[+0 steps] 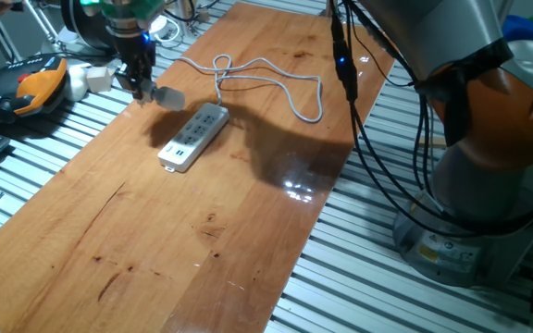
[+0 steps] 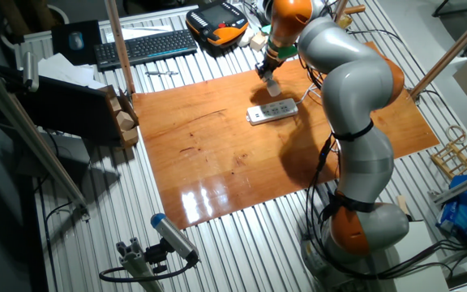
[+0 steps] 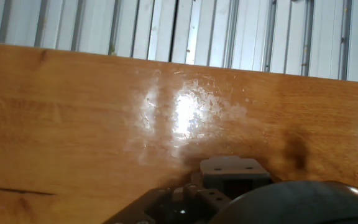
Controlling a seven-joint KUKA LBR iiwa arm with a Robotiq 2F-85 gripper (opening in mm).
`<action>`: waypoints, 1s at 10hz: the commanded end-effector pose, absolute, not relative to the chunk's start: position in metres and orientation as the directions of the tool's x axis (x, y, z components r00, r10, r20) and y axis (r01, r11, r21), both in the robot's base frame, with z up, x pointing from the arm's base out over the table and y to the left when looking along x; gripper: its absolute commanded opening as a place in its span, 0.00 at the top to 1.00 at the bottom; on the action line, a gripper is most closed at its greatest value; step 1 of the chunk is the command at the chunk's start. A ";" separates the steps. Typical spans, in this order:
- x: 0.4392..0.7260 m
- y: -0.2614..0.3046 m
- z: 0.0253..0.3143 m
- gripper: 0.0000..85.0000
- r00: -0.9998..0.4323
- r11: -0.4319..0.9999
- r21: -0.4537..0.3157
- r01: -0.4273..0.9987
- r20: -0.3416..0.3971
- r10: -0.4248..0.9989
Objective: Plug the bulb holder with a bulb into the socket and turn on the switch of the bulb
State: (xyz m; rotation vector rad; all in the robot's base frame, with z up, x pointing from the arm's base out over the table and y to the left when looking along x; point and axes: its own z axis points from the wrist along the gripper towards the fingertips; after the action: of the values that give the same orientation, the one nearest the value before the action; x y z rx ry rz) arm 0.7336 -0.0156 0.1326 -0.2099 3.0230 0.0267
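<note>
My gripper (image 1: pixel 142 90) hangs over the left edge of the wooden board, just left of and above the socket's far end. It is shut on the bulb holder, which the dark fingers mostly hide. The stubby grey-white bulb (image 1: pixel 168 96) sticks out sideways to the right of the fingers. The socket (image 1: pixel 195 136), a long white power strip, lies flat on the board. The other fixed view shows the gripper (image 2: pixel 267 71) and bulb (image 2: pixel 273 83) just above the socket (image 2: pixel 272 111). The switch is hidden. The hand view shows the board, the slatted metal table beyond it and blurred dark gripper parts along its bottom edge.
The socket's grey-white cord (image 1: pixel 276 85) loops across the far end of the board (image 1: pixel 202 231). An orange teach pendant (image 1: pixel 37 85) and a white item lie on the slatted metal table left of the gripper. A keyboard (image 2: pixel 144 47) sits beyond the board. The arm's base (image 1: pixel 489 157) stands at the right.
</note>
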 end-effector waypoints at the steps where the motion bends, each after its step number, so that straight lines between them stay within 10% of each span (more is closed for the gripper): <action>1: 0.734 -0.016 0.132 1.00 -0.987 0.993 -0.001 -0.121 -0.108 -0.120; 10: 0.722 -0.015 0.134 1.00 -0.994 0.998 -0.002 -0.060 -0.086 -0.060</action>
State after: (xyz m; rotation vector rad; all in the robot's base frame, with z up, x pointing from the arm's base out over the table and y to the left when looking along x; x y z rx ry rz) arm 0.7212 -0.0155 0.1340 -0.0938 3.0547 -0.0010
